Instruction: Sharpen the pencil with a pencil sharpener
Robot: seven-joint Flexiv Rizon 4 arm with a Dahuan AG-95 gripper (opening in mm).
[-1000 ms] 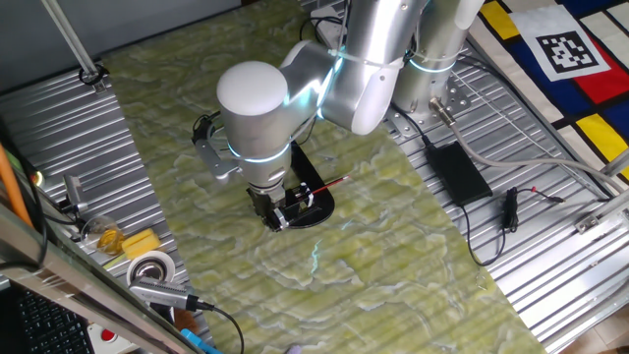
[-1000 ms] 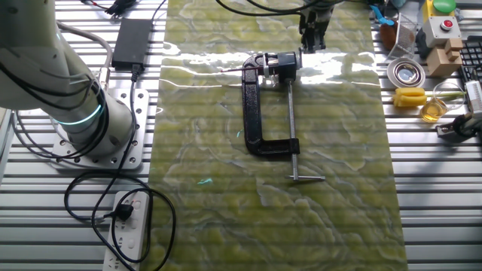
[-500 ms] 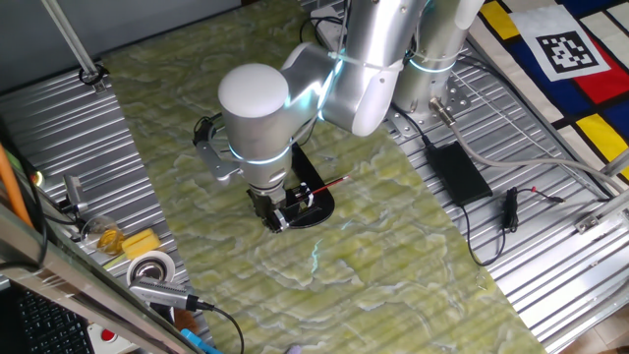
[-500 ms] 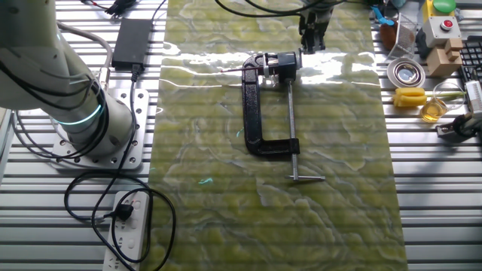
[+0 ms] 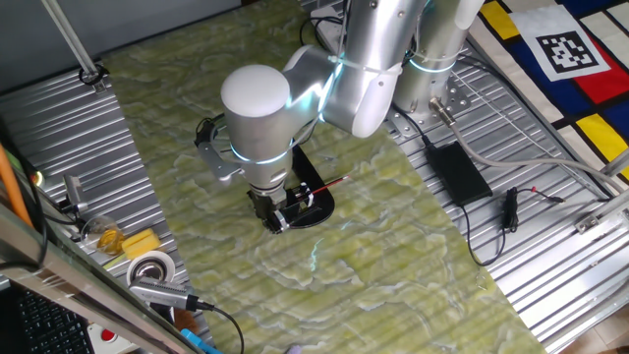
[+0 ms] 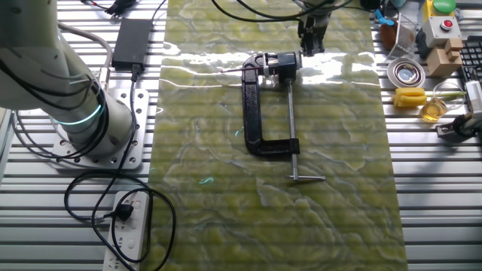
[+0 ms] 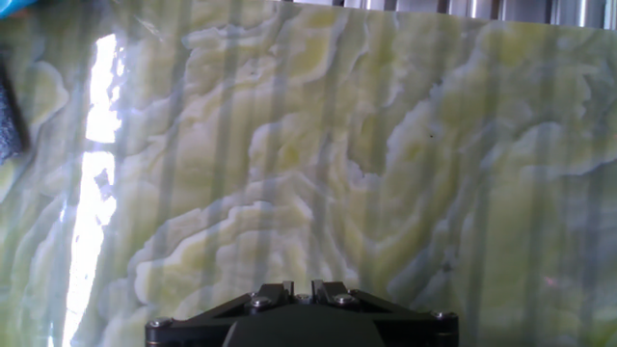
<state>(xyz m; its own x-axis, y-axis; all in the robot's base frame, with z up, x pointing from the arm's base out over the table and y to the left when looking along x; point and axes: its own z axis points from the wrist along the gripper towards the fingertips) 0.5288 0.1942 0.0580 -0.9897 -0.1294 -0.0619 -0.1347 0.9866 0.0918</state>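
A: Pencil [image 5: 332,184] first. Where did we place it against the gripper [image 5: 279,214]?

B: We saw it sticking out of the pencil sharpener [image 5: 313,204] on the side away from the fingers, with its free end pointing off across the green mat [image 5: 393,265]. The sharpener's head therefore stood between gripper and pencil. From the other fixed view we read the same thing: gripper [image 6: 310,41] just beyond one end of the head, the thin red shaft [image 6: 226,71] leaving the other end.

A: And its long axis?

B: It lay low and nearly flat, running roughly in line with the gripper and across the sharpener's C-frame [image 6: 260,113]. We judged that the single arm would have to pass over or round the head to reach the shaft.

A: How did the jaws stand?

B: In the hand view the two fingertips [image 7: 273,290] looked pressed together with nothing between them, so we called the gripper closed and empty. That camera showed only mat below, with no pencil in sight.

A: What differed from a second before?

B: Very little — the big white joint had drifted slightly sideways, and the fingers sat a touch lower. Pencil and sharpener had not stirred.
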